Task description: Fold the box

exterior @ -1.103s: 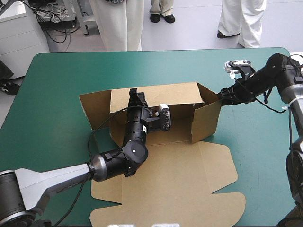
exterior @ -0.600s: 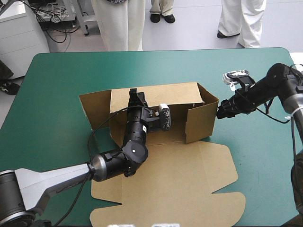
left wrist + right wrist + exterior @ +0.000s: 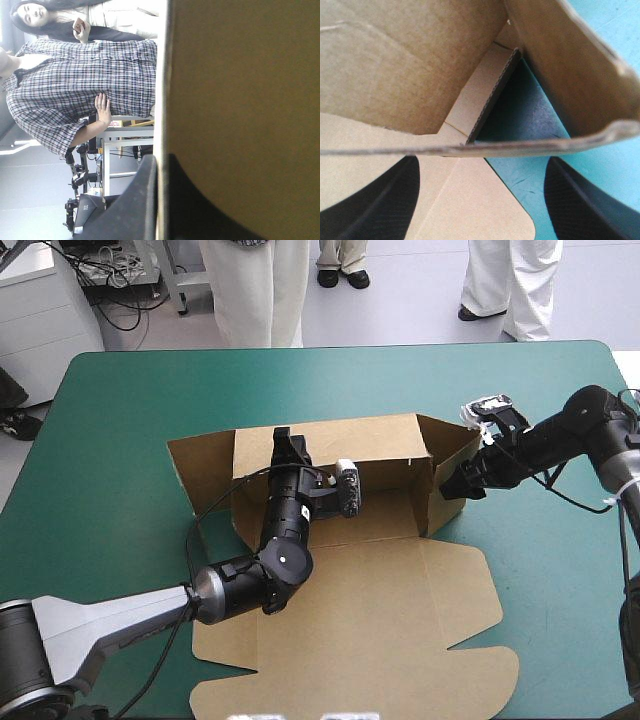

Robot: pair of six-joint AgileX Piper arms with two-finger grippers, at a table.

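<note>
Clamping the back wall (image 3: 330, 445) of the box (image 3: 400, 515) on the tabletop (image 3: 120, 400), the left hand (image 3: 285, 443) holds it upright. The right hand (image 3: 453, 484), fingers (image 3: 580, 200) apart, sits outside the right end flap (image 3: 455, 443), apparently to push it inward. The lid (image 3: 380, 625) lies flat toward the near edge.

The left arm (image 3: 110, 625) is stretched forward from the near left, elbow bent, and the left gripper (image 3: 285, 445) is clamped on a wall of the box (image 3: 350, 445). The right gripper (image 3: 455, 483) is held low, fingers (image 3: 375, 200) spread wide.
</note>
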